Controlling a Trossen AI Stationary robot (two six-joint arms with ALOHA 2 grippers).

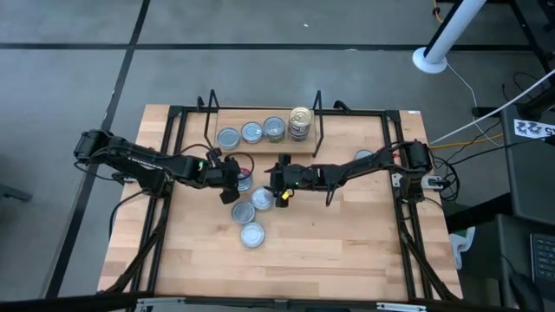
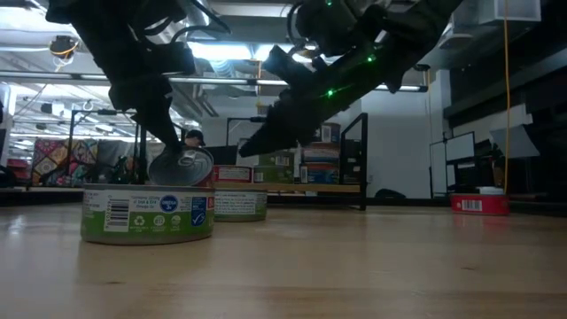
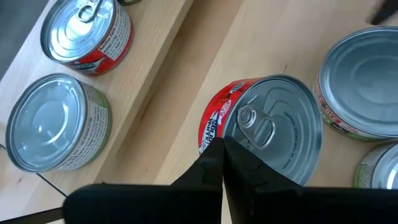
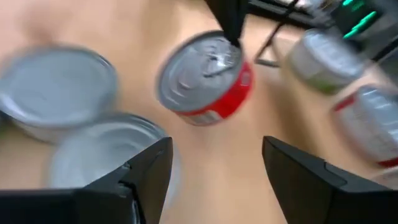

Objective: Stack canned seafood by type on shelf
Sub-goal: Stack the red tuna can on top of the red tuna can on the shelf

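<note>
Red can (image 3: 264, 127) tilted under closed left gripper (image 3: 222, 163)

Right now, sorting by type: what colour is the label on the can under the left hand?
Red, clearest in the left wrist view: round silver-lidded can.

The desk (image 1: 347, 251) is pale wood with fine plank lines, framed by black rails (image 1: 173, 173). The shelf (image 1: 260, 149) has thin black wires on a light wooden base. On it stand silver-lidded tins (image 1: 251, 132) and, at its right end, a gold-lidded tin (image 1: 300, 115). A red-labelled tin (image 3: 264, 134) with white lettering has a silver lid. The near tin (image 2: 147, 213) wears a green-and-white label with a blue badge and a barcode. Both arms are dark; the right one (image 2: 341, 71) shows green lights.
</note>
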